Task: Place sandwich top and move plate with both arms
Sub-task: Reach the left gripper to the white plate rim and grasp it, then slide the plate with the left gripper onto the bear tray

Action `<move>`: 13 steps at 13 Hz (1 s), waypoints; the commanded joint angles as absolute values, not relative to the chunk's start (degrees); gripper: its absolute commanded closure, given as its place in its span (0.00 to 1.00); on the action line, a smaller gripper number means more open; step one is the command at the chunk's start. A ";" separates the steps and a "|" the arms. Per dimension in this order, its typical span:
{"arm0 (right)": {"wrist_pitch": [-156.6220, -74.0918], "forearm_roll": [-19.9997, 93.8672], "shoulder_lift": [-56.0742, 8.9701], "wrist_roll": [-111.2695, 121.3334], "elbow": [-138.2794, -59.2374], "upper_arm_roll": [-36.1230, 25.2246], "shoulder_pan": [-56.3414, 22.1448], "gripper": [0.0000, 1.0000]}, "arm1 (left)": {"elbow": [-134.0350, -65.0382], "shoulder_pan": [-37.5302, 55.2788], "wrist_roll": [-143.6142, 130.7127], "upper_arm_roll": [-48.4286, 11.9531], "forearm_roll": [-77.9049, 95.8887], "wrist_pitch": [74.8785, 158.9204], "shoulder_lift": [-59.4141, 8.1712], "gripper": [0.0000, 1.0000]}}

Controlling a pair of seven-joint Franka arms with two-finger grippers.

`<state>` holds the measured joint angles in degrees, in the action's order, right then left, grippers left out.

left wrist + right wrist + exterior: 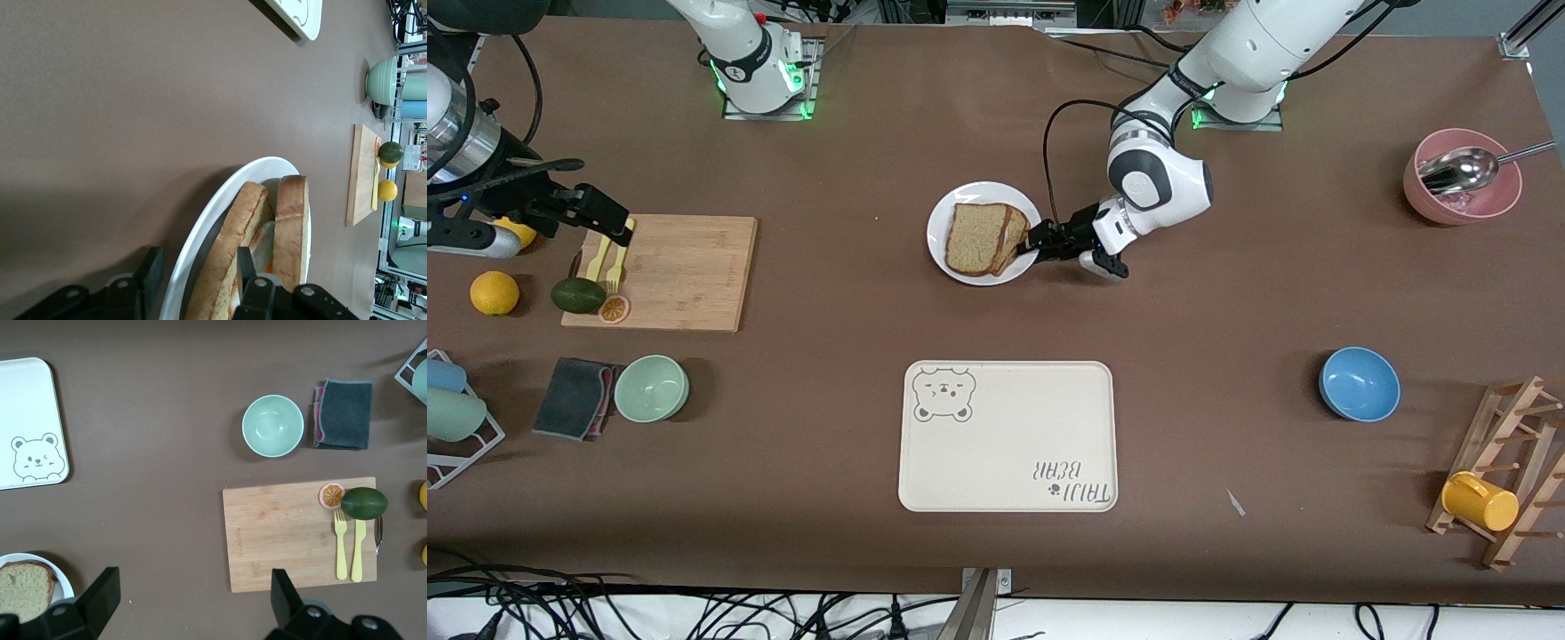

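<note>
The cream rectangular tray with a bear drawing is lying nearer the front camera than the small round white plate, well apart from it. The pale wooden cutting board is sitting toward the right arm's end of the table, carrying a dark green avocado, an orange slice and yellow plastic cutlery.

The plate is sitting mid-table, holding the sandwich top – a squarish tan wholemeal slice with a dark crust – which is leaning on a second slice with fried egg showing between them.

The left gripper is reaching low at the plate edge on the left arm's side, fingers parted with one finger above the plate by the bread and the other outside the rim – whether they are touching the rim is unclear.

The right gripper is hovering over the cutting board's end, fingers spread wide and holding nothing.

The mint green bowl is sitting just beside a folded dark grey cloth.
</note>
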<state>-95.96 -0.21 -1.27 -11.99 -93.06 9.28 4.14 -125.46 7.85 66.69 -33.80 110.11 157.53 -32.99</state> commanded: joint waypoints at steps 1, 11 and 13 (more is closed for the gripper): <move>-96.50 0.88 -0.79 -10.81 -93.78 9.67 4.66 0.00 | -124.45 8.78 69.26 -33.93 112.59 157.94 -34.28 0.53; -95.89 0.79 -0.70 -10.81 -93.78 9.67 4.66 0.00 | -124.45 8.96 69.26 -33.84 112.15 158.03 -35.51 1.00; -95.89 0.79 -0.70 -10.81 -93.78 9.67 4.66 0.00 | -124.37 8.79 69.26 -33.93 112.15 158.03 -35.33 1.00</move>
<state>-95.89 -0.21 -1.27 -11.94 -93.11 9.28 4.14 -125.23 8.52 67.05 -34.00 110.11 156.77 -34.37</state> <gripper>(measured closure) 0.000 0.921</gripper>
